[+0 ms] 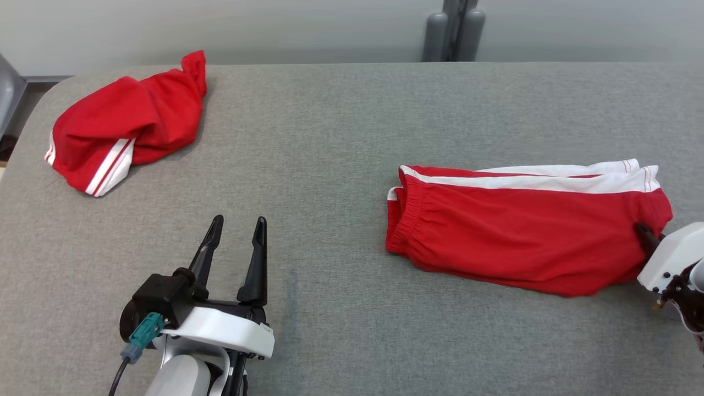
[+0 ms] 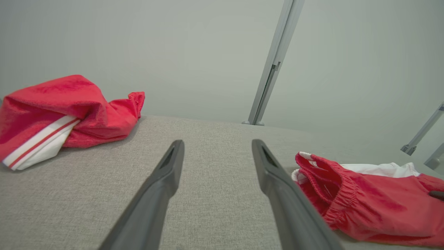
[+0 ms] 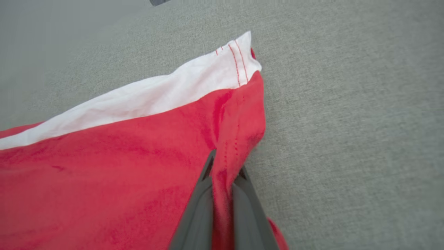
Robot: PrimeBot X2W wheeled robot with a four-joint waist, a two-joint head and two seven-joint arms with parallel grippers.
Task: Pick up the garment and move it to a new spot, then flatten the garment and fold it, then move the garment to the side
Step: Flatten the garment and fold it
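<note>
Okay, right gripper [image 3: 224,166] is clamped on a fold of red cloth at the hem corner of the shorts [image 1: 522,231], with its two fingers nearly together and the fabric pinched between them. In the head view that's the right edge of the frame, mid-height, where one dark finger pokes into the shorts' right end. Shorts lie flat on the table [image 1: 330,137], right-centre of the frame, with the waistband toward the middle and a white stripe along the top edge. They look already folded in half. My guess is the step is the drag or lift to the side, though it could be the first pick-up; can't be sure.

To do it well: the grip is on one corner only, and I can't tell how many layers are caught. A fast pull would likely peel the top layer and undo the fold. Better a low, slow slide along the table, pulling in line with the long side, waistband trailing. If lifting, expect the free end to droop and open.

Left gripper [image 1: 240,223] sits lower left of the frame, fingers wide apart, holding nothing, well apart from the shorts. It could take the waistband end to keep things square.

Other shorts [image 1: 126,121], crumpled, upper left, well apart.
</note>
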